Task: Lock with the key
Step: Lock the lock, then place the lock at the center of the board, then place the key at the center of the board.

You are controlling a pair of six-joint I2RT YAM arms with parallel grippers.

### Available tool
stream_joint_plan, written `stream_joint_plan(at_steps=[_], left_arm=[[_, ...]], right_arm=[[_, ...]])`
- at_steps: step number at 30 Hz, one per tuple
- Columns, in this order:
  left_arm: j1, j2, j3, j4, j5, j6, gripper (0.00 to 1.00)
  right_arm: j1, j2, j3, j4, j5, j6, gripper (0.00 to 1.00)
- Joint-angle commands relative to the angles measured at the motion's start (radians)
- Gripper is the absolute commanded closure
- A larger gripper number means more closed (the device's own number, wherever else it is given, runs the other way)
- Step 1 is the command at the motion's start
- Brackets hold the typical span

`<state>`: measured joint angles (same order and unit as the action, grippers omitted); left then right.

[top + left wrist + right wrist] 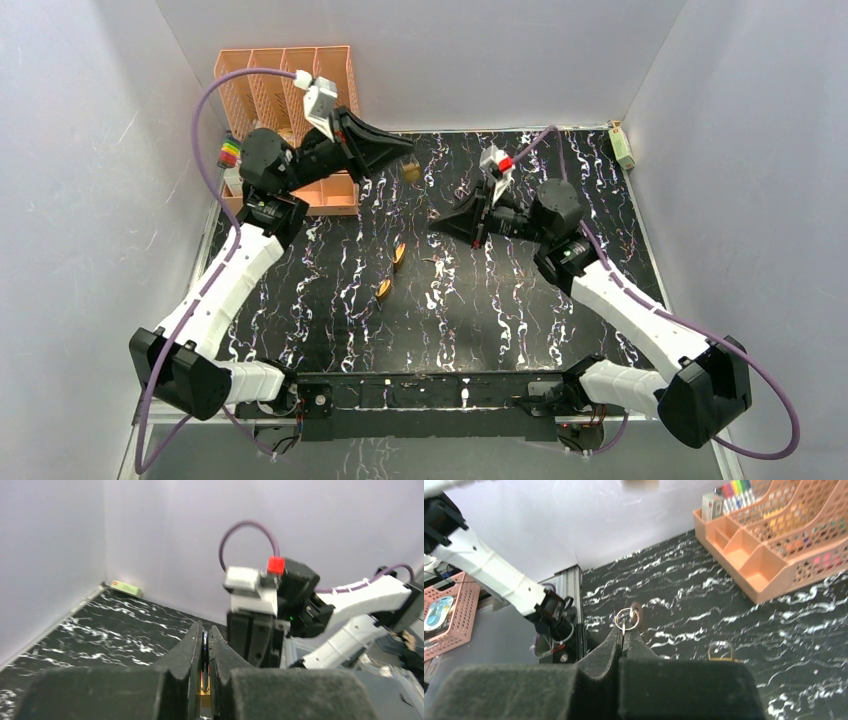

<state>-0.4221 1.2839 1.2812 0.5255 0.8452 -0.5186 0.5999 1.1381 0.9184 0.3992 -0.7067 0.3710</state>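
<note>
- The black, white-veined worktop (pixel 520 300) fills the floor between pale walls.
- The left arm (pixel 235 270) reaches up toward the far left; the right arm (pixel 620 295) bends in from the right, pointing left.
- An orange organizer (pixel 270 85) stands at the far left corner, just behind the left arm's wrist.
- The left end effector (pixel 405 153) is raised above the worktop and clenched on a brass lock (pixel 411 172). Its wrist view shows a dark curved bar and a glint of brass pinched between the fingers (pixel 192 645).
- The right end effector (pixel 435 224) is well apart from the lock, lower and to its right. It is clenched on a key ring (pixel 626 618), which stands up just past the fingertips (pixel 611 637). A brownish tab sits against the ring; the rest of the key is hidden.
- A loose lock (pixel 720 651) lies on the worktop near the right end effector.
- Two small brass pieces (pixel 399 255) lie near mid-worktop, one just nearer than the other.
- A small green-and-white box (pixel 623 147) lies at the far right corner.
</note>
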Motion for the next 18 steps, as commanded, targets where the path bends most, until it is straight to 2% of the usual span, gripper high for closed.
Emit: stream_joint_plan(at_steps=[1,4,10,14,18], left_arm=[[0.072,-0.022,0.067,0.119,-0.013,-0.049,1.0],[0.08,-0.057,0.046,0.03,-0.042,0.03,1.0],[0.078,-0.234,-0.142,-0.314,-0.229,0.354,1.0],[0.074,-0.439,-0.394,-0.335,-0.368,0.46,1.0],[0.071,-0.644,-0.562,-0.391,-0.452,0.465,1.0]], right_arm=[[0.001,-0.038,-0.094,-0.019,-0.023,-0.001,1.0],[0.004,-0.06,-0.145,-0.049,-0.001,-0.007,1.0],[0.048,-0.06,-0.143,-0.231,0.096,-0.077,1.0],[0.122,-0.023,-0.137,-0.318,0.18,-0.107,1.0],[0.205,0.039,-0.132,-0.373,0.26,-0.108,1.0]])
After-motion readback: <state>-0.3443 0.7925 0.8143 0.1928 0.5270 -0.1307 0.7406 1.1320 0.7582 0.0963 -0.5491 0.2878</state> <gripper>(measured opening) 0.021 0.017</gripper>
